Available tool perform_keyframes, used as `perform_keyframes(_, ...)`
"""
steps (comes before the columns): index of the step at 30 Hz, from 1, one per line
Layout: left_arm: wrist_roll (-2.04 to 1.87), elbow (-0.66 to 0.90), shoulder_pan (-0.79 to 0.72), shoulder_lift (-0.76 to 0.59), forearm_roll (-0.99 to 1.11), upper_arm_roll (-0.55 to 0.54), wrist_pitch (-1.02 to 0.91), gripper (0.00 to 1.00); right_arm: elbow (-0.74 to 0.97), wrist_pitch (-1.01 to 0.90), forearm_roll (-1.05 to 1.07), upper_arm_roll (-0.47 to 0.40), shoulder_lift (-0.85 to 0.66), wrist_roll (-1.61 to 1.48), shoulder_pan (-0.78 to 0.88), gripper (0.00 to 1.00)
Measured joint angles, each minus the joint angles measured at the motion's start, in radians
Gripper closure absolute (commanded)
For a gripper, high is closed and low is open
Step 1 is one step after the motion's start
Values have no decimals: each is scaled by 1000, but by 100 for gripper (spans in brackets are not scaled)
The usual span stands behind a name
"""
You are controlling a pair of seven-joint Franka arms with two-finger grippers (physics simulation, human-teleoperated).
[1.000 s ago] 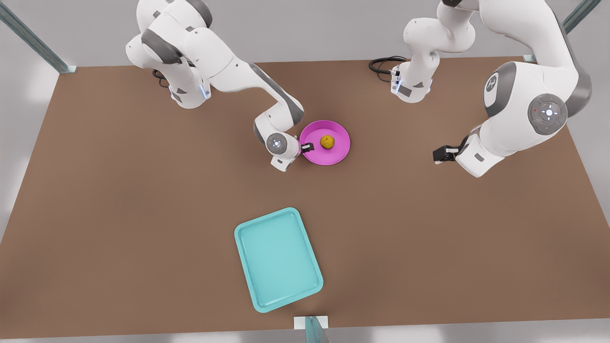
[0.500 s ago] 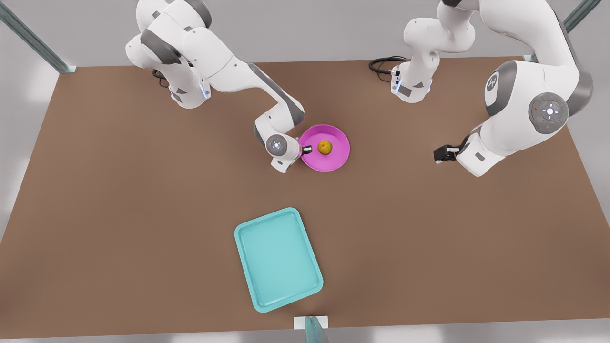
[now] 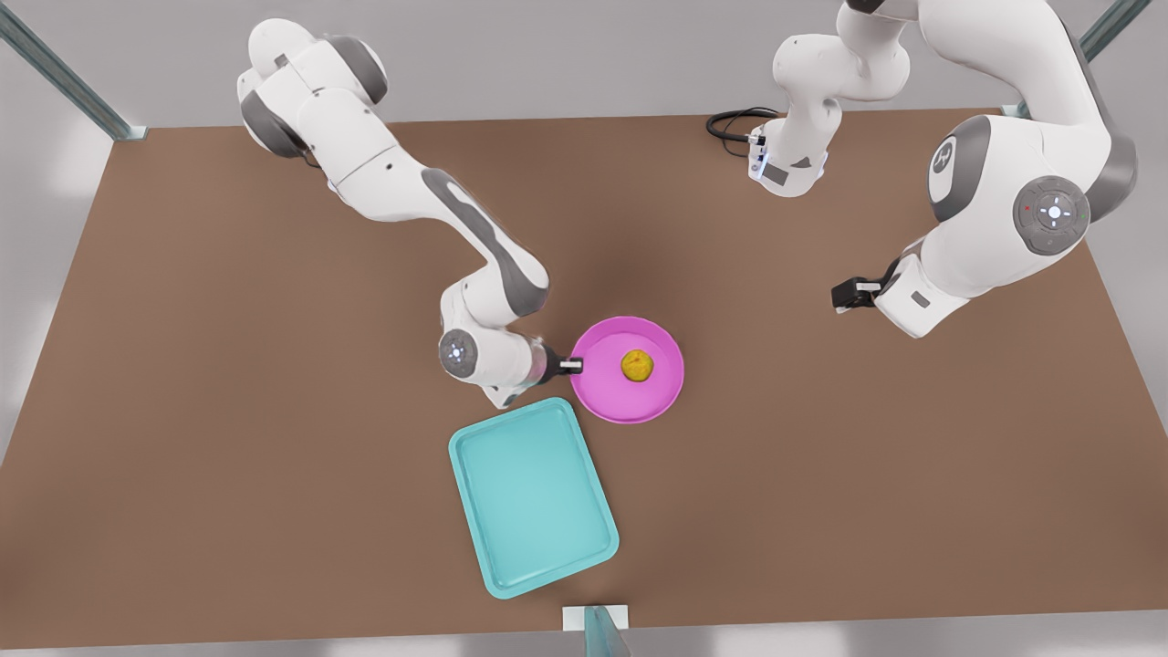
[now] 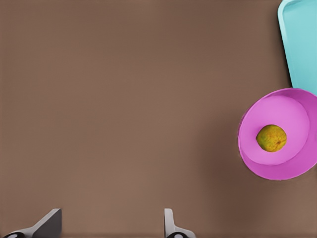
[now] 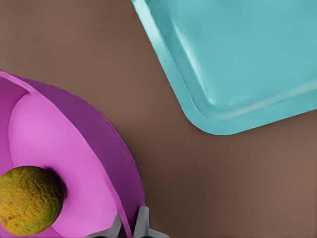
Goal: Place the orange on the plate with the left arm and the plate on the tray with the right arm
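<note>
One brown table [image 3: 228,411] is seen, and two white arms are set at its far edge. One tray [image 3: 532,497] is laid flat on the table, near the front edge. It is turquoise, a rectangle with rounded corners and a low rim. One plate [image 3: 657,401] is seen just past the tray's far corner; it is round, shallow and pink, with a raised rim. The plate is close beside the tray but is not on it. One orange [image 3: 637,366] is found in the middle of the plate. It is small, round, yellow-orange and bumpy.

The plate's rim is pinched by the right gripper [image 3: 571,366], on the side toward the front view's left. In the right wrist view the two fingertips [image 5: 142,220] are seen close together with the pink rim [image 5: 124,198] between them, and the orange [image 5: 29,199] is sat just past them.

The left gripper [image 3: 844,295] is held well apart from the plate, toward the front view's right, and that arm is kept waiting. In the left wrist view its fingers [image 4: 171,225] are spread wide over bare table, and nothing is held
</note>
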Motion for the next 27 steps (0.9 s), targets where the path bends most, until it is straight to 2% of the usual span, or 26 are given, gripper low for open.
perform_keyframes(5,0,0,0,3,-1,1,0,0,187,-64,114,0,128,-39,-114,79)
perform_keyframes(11,-1,-2,0,8,0,4,0,0,233,-156,124,-17,153,-122,-237,79)
perform_keyframes(17,-1,-3,0,9,1,5,4,0,419,-201,67,-73,274,-225,-242,79)
perform_keyframes(22,-1,-1,0,8,1,5,3,0,445,-216,47,-94,298,-298,-247,79)
perform_keyframes(23,-1,-1,0,7,1,5,2,0,446,-217,45,-95,298,-311,-245,46)
perform_keyframes(24,-1,-2,0,7,1,5,1,0,446,-217,41,-95,298,-321,-241,0)
perform_keyframes(27,-1,-1,0,8,1,5,0,0,446,-215,36,-95,297,-350,-222,0)
